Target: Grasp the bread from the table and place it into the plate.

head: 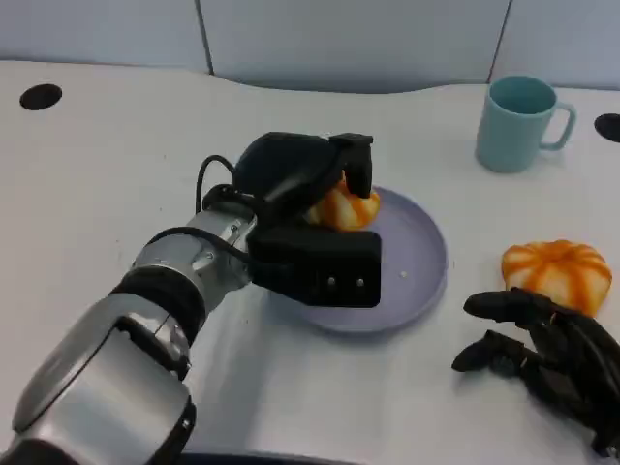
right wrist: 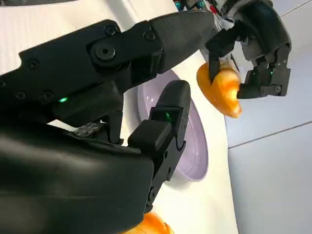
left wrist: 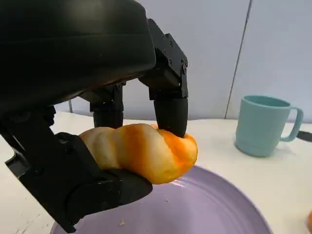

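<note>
My left hand (head: 310, 179) pinches the twisted bread roll (left wrist: 146, 151) just above the lilac plate (head: 421, 257); next, probably lower and release.

We see a silver forearm, a black cable by our left hand (head: 310, 208), and black right hand (head: 547, 349) fingers.
</note>
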{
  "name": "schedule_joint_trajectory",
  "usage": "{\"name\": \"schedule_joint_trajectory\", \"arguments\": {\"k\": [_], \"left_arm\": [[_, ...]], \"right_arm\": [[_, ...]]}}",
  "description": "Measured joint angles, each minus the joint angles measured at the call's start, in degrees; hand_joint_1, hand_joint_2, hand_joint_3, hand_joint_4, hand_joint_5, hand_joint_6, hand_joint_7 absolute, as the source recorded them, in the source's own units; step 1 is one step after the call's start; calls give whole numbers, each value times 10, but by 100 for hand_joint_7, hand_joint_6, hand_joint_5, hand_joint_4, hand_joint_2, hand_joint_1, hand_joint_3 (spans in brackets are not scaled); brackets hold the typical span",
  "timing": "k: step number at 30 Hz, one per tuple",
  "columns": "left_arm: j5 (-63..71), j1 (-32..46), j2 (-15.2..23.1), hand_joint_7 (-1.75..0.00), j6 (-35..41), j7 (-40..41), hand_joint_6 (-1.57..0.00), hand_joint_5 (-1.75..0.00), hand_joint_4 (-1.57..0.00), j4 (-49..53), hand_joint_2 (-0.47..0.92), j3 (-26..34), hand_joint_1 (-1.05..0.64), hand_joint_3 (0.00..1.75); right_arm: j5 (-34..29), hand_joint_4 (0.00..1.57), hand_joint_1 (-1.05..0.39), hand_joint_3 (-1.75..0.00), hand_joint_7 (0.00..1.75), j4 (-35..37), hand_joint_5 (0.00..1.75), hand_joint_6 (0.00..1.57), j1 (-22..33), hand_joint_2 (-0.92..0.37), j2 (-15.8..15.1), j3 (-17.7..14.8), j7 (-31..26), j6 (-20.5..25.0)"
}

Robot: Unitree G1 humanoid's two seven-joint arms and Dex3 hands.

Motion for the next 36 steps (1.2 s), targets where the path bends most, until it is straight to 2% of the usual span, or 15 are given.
{"name": "schedule_joint_trajectory", "arguments": {"k": [2,9,15,16,18,19,21,22,24,25,28,30,31,32,36], "left_arm": [[7,0,-3,-175,4,-4,-74,-175,-98,2,42,-5,-25,138],[10,0,-6,-175,12,-15,-77,-175,-104,6,41,-13,-24,141],[8,0,-6,-175,9,-29,-77,-175,-99,8,46,-13,-24,143],[7,0,-6,-158,9,-38,-76,-171,-91,8,47,-11,-25,135],[2,0,-6,-117,9,-66,-83,-156,-84,8,51,-6,-27,117],[-3,0,-6,-92,9,-80,-84,-141,-79,9,55,-3,-28,105],[-16,0,-6,-59,9,-101,-86,-121,-76,9,63,5,-29,85],[-19,0,-6,-38,9,-110,-85,-106,-73,9,66,11,-29,72],[-26,0,-6,-17,8,-124,-78,-98,-63,9,66,16,-31,58],[-29,0,-6,-9,8,-130,-71,-94,-50,9,65,17,-32,54],[-29,0,-6,-1,8,-142,-54,-78,-30,9,67,17,-38,46],[-29,0,-6,0,9,-147,-42,-66,-20,9,76,14,-45,28],[-27,0,-6,0,11,-149,-35,-66,-9,9,83,12,-51,15],[-25,0,-6,0,13,-150,-31,-65,-5,9,86,9,-54,11],[-20,-3,-6,0,24,-169,-23,-50,0,9,92,1,-70,7]], "right_arm": [[0,66,-39,-7,58,0,106,78,0,-92,0,0,-1,0],[1,66,-40,-7,58,-4,106,78,1,-92,2,0,1,2],[1,67,-42,-8,59,-4,109,79,1,-92,3,0,1,3],[1,67,-43,-7,60,-4,110,79,1,-92,3,1,1,2],[0,67,-43,-6,61,-4,111,79,1,-92,4,2,1,0],[0,66,-43,-6,61,-4,111,79,1,-92,4,2,1,0],[0,66,-43,-6,61,-4,111,78,1,-92,5,2,0,0],[0,65,-42,-6,61,-3,110,78,1,-92,5,2,1,-1],[0,66,-43,-5,60,0,109,78,0,-92,5,1,1,-4],[1,66,-42,-6,59,2,108,78,0,-92,5,1,2,-6],[1,66,-40,-6,59,6,108,79,-2,-92,5,-1,2,-7],[1,66,-41,-6,59,7,108,80,-2,-92,5,-1,2,-7],[2,66,-41,-5,59,6,108,79,-2,-92,5,-1,2,-6],[2,66,-40,-5,59,6,108,79,-2,-92,5,-1,3,-6],[2,66,-40,-6,58,12,107,79,-5,-92,5,-2,7,-12]]}}
